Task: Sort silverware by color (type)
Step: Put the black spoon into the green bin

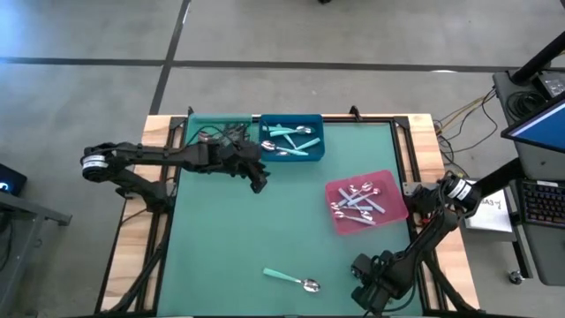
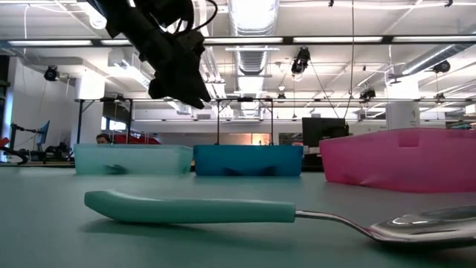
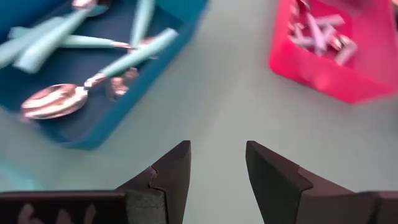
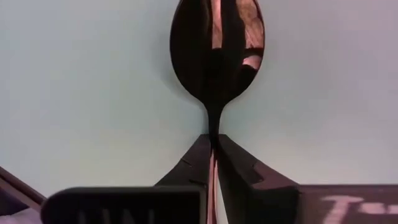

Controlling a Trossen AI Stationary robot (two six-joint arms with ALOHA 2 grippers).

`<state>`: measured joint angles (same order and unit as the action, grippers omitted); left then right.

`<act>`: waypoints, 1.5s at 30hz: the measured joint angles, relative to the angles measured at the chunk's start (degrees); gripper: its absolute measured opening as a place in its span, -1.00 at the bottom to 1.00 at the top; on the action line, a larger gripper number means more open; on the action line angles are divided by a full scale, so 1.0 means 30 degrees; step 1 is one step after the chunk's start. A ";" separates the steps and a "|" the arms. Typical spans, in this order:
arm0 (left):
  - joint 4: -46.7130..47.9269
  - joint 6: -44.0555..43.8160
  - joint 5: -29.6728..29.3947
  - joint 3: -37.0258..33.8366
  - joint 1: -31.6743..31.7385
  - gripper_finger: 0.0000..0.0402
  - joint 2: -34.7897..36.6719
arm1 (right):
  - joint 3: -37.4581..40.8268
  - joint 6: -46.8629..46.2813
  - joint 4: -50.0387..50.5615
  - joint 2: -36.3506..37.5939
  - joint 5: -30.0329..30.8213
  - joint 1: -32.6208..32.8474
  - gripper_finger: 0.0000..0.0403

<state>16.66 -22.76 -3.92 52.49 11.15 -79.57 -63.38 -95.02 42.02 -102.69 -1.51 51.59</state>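
Grey concrete floor crossed by dark seam lines beyond the green-matted wooden table. Desk with black keyboard and blue-lit screen just past the right gripper's side. Low view: long fluorescent ceiling tubes, white ceiling ducts, metal frame racks behind.

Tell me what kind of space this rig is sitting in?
Looks like a robotics lab or open industrial workspace, probably. The low view shows exposed ceiling ducts and strip lights, plus monitors on benches behind the bins. The high view shows bare concrete floor around the table.

Left hand open, right hand closed
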 joint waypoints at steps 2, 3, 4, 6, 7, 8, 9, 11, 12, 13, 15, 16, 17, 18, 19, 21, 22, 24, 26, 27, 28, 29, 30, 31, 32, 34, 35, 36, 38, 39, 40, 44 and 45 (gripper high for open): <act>0.0008 0.0473 -0.0008 -0.0014 -0.0772 -0.31 0.0000 | -0.0365 0.0113 0.0422 0.0367 0.0529 0.0028 -0.95; 0.0007 0.0671 -0.0008 -0.0034 -0.1222 -0.31 0.0000 | -0.0511 0.0211 0.0578 0.0594 0.1063 0.0055 -0.95; 0.0031 0.0770 -0.0008 -0.0043 -0.1685 -0.31 0.0000 | -0.0637 0.0442 0.0593 0.0799 0.2225 0.0073 -0.95; -0.0078 0.0817 -0.0087 -0.0043 -0.2629 -0.31 -0.0007 | -0.1046 0.1072 0.0568 0.1440 0.4620 -0.0049 -0.95; -0.0167 0.0835 -0.0306 -0.0050 -0.3108 -0.31 -0.0007 | -0.1216 0.1423 0.0567 0.1888 0.6023 -0.0080 -0.95; -0.0339 0.0858 -0.0636 -0.0050 -0.3574 -0.31 -0.0007 | -0.1377 0.1804 0.0602 0.2339 0.7267 -0.0110 -0.95; -0.0464 0.0856 -0.1040 -0.0050 -0.4067 -0.31 -0.0007 | -0.1528 0.2305 0.0603 0.2650 0.8242 -0.0186 -0.95; -0.0574 0.0815 -0.1883 -0.0050 -0.4968 -0.31 -0.0007 | -0.1640 0.3559 0.0596 0.3203 1.0266 -0.0377 -0.95; -0.0717 0.0642 -0.2256 -0.0050 -0.5451 -0.31 -0.0007 | -0.1651 0.4274 0.0712 0.3477 1.1382 -0.0555 -0.95; -0.0896 0.0366 -0.2762 -0.0050 -0.5972 -0.31 -0.0007 | -0.1719 0.5001 0.0772 0.3761 1.2604 -0.0847 -0.95; -0.1578 -0.0288 -0.3902 -0.0050 -0.7142 -0.31 -0.0031 | -0.1879 0.6437 0.0567 0.4458 1.4991 -0.1371 -0.96; -0.2291 -0.0524 -0.4460 -0.0050 -0.7751 -0.31 -0.0156 | -0.1871 0.7237 0.0618 0.4734 1.6051 -0.1618 -0.96; -0.3138 -0.0665 -0.4965 -0.0050 -0.8372 -0.31 -0.0243 | -0.1865 0.8139 0.0529 0.4971 1.6807 -0.1928 -0.96; -0.3894 -0.0655 -0.5395 -0.0050 -0.9051 -0.31 -0.0363 | -0.1858 0.9048 0.0238 0.5127 1.7471 -0.2247 -0.96; -0.4883 -0.0570 -0.5854 -0.0057 -0.9655 -0.31 -0.0576 | -0.1857 0.9997 -0.0036 0.5245 1.8043 -0.2535 -0.96; -0.7336 0.0059 -0.7020 -0.0028 -1.0816 -0.31 -0.1131 | -0.1828 1.2122 -0.0706 0.5567 1.9131 -0.3299 -0.96; -0.8315 0.0488 -0.7923 -0.0028 -1.1376 -0.31 -0.1484 | -0.1828 1.3178 -0.1342 0.5687 1.9560 -0.3703 -0.96; -1.0658 0.1414 -1.0139 -0.0036 -1.2232 -0.31 -0.2274 | -0.1849 1.5422 -0.2945 0.5885 1.9822 -0.4498 -0.96; -1.2438 0.2348 -1.1971 -0.0036 -1.2740 -0.31 -0.2988 | -0.1849 1.7851 -0.4732 0.5882 1.9764 -0.5132 -0.96; -1.3266 0.2791 -1.2438 -0.0036 -1.2887 -0.31 -0.3320 | -0.1849 1.9059 -0.5661 0.5825 1.9704 -0.5423 -0.96; -1.4016 0.3097 -1.2532 -0.0036 -1.2925 -0.31 -0.3639 | -0.1849 2.0176 -0.6414 0.5812 1.9655 -0.5640 -0.96; -1.4548 0.3273 -1.2539 -0.0036 -1.2951 -0.31 -0.3890 | -0.1849 2.1091 -0.7171 0.5812 1.9650 -0.5850 -0.96; -1.5014 0.3362 -1.2539 -0.0042 -1.2951 -0.31 -0.4129 | -0.1849 2.1936 -0.7956 0.5812 1.9614 -0.6038 -0.96; -1.5659 0.3383 -1.2539 -0.0043 -1.2951 -0.31 -0.4401 | -0.1857 2.2737 -0.8647 0.5797 1.9565 -0.6193 -0.96; -1.6191 0.3397 -1.2536 -0.0043 -1.2951 -0.31 -0.4613 | -0.1857 2.3491 -0.9195 0.5795 1.9569 -0.6341 -0.96; -1.7403 0.3424 -1.2526 -0.0043 -1.2951 -0.31 -0.5086 | -0.1857 2.4643 -1.0074 0.5774 1.9537 -0.6537 -0.96; -1.7890 0.3497 -1.2532 -0.0043 -1.2951 -0.31 -0.5308 | -0.1857 2.5093 -1.0452 0.5768 1.9516 -0.6629 -0.96; -1.8300 0.3670 -1.2524 -0.0043 -1.2951 -0.31 -0.5458 | -0.1857 2.5502 -1.0736 0.5768 1.9513 -0.6694 -0.96; -1.9269 0.3923 -1.2524 -0.0043 -1.2951 -0.31 -0.5761 | -0.1857 2.6059 -1.1206 0.5768 1.9502 -0.6797 -0.96; -1.9683 0.4019 -1.2534 -0.0043 -1.2951 -0.31 -0.5869 | -0.1857 2.6290 -1.1443 0.5768 1.9466 -0.6811 -0.96; -2.0019 0.4121 -1.2534 -0.0043 -1.2938 -0.31 -0.5932 | -0.1857 2.6527 -1.1579 0.5768 1.9357 -0.6818 -0.96; -2.0705 0.4442 -1.3948 -0.0043 -1.2860 -0.31 -0.6018 | -0.1857 2.7296 -1.2492 0.5761 1.8581 -0.6819 -0.96; -2.0763 0.4450 -1.4269 -0.0043 -1.2827 -0.31 -0.6018 | -0.1857 2.7536 -1.2756 0.5761 1.8496 -0.6818 -0.96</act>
<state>-45.63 -9.41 -46.73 52.36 -27.33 -97.62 -68.95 -12.41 3.76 -85.41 53.97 31.14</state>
